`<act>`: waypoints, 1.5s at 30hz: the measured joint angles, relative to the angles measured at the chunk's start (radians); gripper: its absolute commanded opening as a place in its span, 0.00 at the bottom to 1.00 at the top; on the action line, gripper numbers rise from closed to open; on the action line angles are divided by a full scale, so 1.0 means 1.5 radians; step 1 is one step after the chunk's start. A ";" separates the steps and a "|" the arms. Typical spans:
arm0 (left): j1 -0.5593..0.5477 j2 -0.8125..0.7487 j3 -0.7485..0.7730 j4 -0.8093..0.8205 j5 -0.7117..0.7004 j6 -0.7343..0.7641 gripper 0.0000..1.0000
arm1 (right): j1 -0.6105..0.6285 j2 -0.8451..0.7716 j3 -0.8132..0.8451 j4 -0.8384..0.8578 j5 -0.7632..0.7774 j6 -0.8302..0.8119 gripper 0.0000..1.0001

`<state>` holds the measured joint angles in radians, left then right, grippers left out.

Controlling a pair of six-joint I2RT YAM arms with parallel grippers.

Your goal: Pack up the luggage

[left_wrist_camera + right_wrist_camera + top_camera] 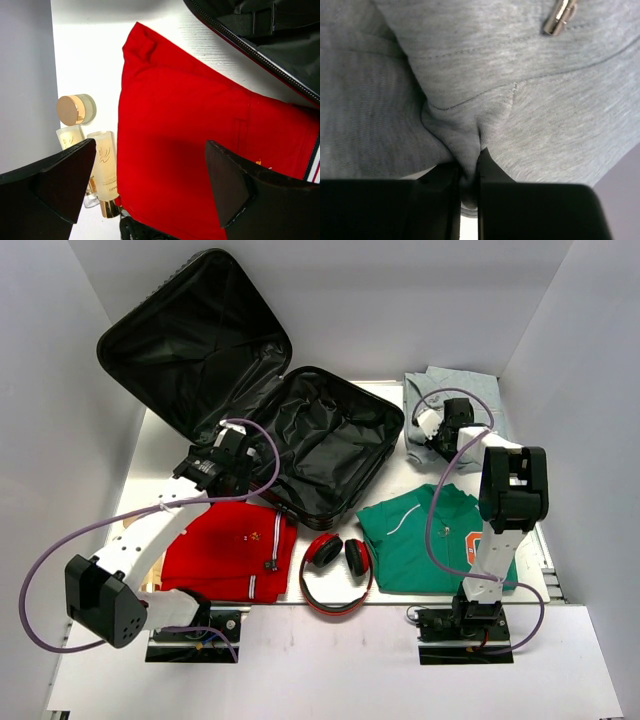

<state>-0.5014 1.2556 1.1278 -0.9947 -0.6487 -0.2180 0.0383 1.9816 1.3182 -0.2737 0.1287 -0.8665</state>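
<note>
The black luggage [300, 430] lies open at the back, its lid raised at the left and its lined base empty. My right gripper [437, 437] is shut on a pinched fold of the grey garment [455, 400] at the back right; the fold also shows in the right wrist view [470, 150]. My left gripper [222, 468] is open and empty above the folded red garment [228, 545], near the luggage's front edge. In the left wrist view the red garment [200, 140] lies below the open fingers [235, 185].
A green shirt [430, 535] lies at the front right. Red and black headphones [337, 570] lie between the two shirts. A gold-capped jar [75, 109] and cosmetic bottles [104, 170] lie left of the red garment. White walls enclose the table.
</note>
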 measured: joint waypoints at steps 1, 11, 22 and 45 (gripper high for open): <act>0.001 0.003 0.001 0.000 0.000 0.000 1.00 | 0.000 0.000 0.001 0.001 0.004 0.009 0.00; 0.005 0.010 0.012 0.008 0.001 0.006 1.00 | 0.001 0.000 0.277 -0.154 0.070 0.232 0.00; 0.026 0.009 0.012 0.026 0.023 0.025 1.00 | 0.039 -0.012 0.529 -0.318 -0.048 0.422 0.00; 0.107 0.087 -0.028 0.131 0.161 -0.006 0.82 | 0.365 0.060 0.617 -0.319 -0.002 0.450 0.00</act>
<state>-0.3405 1.3857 1.0851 -0.7979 -0.4068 -0.2272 0.5858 2.0712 2.2444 -0.7517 0.1261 -0.1921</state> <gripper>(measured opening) 0.844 0.173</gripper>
